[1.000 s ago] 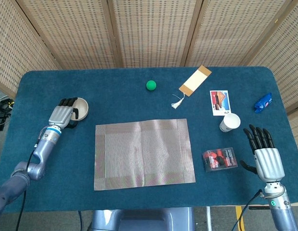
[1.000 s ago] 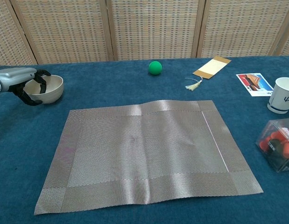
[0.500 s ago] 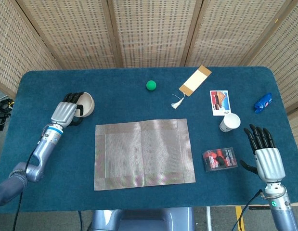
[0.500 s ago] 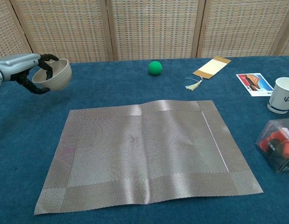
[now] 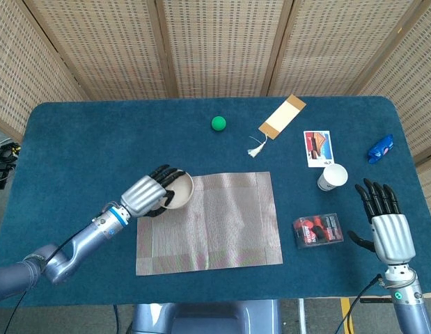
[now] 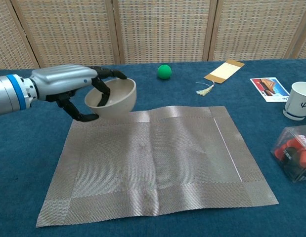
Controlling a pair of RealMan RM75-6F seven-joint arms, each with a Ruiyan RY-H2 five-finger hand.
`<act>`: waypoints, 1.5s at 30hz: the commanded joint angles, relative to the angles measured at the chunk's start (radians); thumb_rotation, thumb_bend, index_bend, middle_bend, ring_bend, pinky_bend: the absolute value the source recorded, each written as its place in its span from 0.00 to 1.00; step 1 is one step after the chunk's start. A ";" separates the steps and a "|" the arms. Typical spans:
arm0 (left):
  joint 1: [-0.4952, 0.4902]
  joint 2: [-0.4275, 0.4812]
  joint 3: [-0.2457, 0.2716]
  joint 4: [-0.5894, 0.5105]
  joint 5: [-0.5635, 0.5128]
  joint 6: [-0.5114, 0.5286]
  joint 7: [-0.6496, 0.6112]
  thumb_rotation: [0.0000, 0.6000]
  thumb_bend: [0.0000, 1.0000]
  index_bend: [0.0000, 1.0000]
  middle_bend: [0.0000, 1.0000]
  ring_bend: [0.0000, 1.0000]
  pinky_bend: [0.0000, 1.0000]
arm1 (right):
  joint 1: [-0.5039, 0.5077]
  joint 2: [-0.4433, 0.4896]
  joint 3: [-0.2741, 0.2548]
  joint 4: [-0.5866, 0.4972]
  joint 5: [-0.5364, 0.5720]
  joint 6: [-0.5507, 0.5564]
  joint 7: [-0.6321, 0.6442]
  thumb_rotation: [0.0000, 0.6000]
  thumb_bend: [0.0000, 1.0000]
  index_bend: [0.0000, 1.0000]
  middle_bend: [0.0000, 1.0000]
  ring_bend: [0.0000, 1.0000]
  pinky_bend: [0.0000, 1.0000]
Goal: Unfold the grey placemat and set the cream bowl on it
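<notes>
While the grey placemat (image 5: 208, 223) lies spread flat on the blue desk (image 5: 76, 139), the left hand (image 5: 147, 193) holds the cream bowl (image 6: 112, 98) above the placemat's far left corner, fingers hooked over the rim and into the hollow with the thumb underneath. That grip on the near wall leaves the bowl's base free, which suits lowering it straight onto the weave; the bowl appears tilted a little and clear of the mat, so it is not yet set down. Judging by the flat mat, the unfolding is done and only the placing remains, probably nearer the mat's middle. To the right of the placemat the right hand (image 5: 390, 233) rests well apart, fingers spread and holding nothing, out of the way. Beyond the placemat's far edge sit a green ball (image 5: 218, 123) and a tasselled bookmark (image 5: 281, 116); a paper cup (image 5: 332, 177) stands to its right.
</notes>
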 commanded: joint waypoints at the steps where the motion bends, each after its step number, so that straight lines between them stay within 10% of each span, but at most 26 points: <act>1: -0.049 -0.015 0.027 -0.072 0.039 -0.056 0.104 1.00 0.40 0.67 0.00 0.00 0.00 | -0.002 0.001 0.002 -0.001 -0.002 0.001 0.003 1.00 0.00 0.00 0.00 0.00 0.00; 13: -0.082 -0.095 0.000 -0.073 -0.042 -0.140 0.316 1.00 0.40 0.64 0.00 0.00 0.00 | -0.008 0.008 0.012 0.000 -0.004 -0.002 0.018 1.00 0.00 0.00 0.00 0.00 0.00; 21: -0.079 -0.073 0.011 -0.088 -0.032 -0.113 0.323 1.00 0.14 0.00 0.00 0.00 0.00 | -0.011 0.010 0.017 -0.001 -0.006 -0.004 0.020 1.00 0.00 0.00 0.00 0.00 0.00; 29: -0.001 0.091 -0.018 -0.218 -0.020 0.078 0.273 1.00 0.07 0.00 0.00 0.00 0.00 | -0.016 0.012 0.013 -0.015 -0.026 0.007 0.013 1.00 0.00 0.00 0.00 0.00 0.00; 40: 0.249 0.198 -0.108 -0.407 -0.324 0.394 0.454 1.00 0.06 0.00 0.00 0.00 0.00 | -0.021 0.016 0.011 -0.028 -0.044 0.017 -0.001 1.00 0.00 0.00 0.00 0.00 0.00; 45: 0.377 0.236 -0.073 -0.472 -0.425 0.494 0.463 1.00 0.06 0.00 0.00 0.00 0.00 | -0.026 0.013 0.010 -0.030 -0.043 0.018 -0.030 1.00 0.00 0.00 0.00 0.00 0.00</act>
